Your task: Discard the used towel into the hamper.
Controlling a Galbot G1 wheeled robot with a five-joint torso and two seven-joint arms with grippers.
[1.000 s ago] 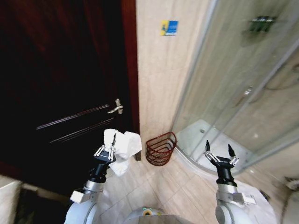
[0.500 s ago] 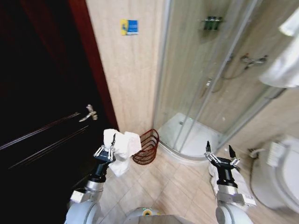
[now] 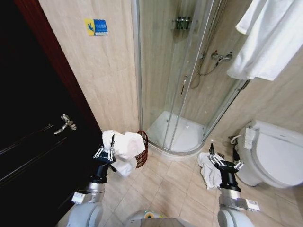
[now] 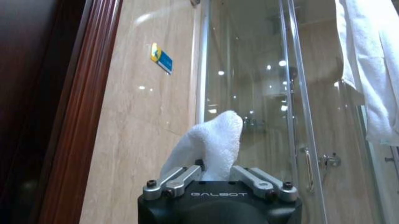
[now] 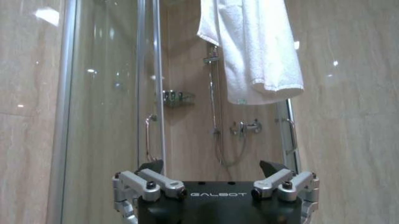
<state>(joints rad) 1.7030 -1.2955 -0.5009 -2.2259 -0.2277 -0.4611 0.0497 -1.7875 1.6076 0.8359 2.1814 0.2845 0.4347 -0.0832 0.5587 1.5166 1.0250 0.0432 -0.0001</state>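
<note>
A small tiled bathroom, like one in a hotel or home. A curved glass shower enclosure (image 3: 189, 80) stands in the corner, with a chrome shower mixer and hose (image 3: 215, 59) on the beige tiled wall (image 3: 109, 80) inside. A white porcelain toilet (image 3: 277, 153) sits beside it. A white terry towel (image 3: 270, 35) hangs high on the wall. A dark reddish-brown wooden door (image 3: 33, 142) with a metal lever handle (image 3: 65, 124) closes the room. The floor is beige tile (image 3: 175, 189).

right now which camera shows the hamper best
The head view: the hamper sits on the floor by the shower corner, partly hidden behind the towel in the left gripper. Both wrist views look over it at walls and shower glass.
</note>
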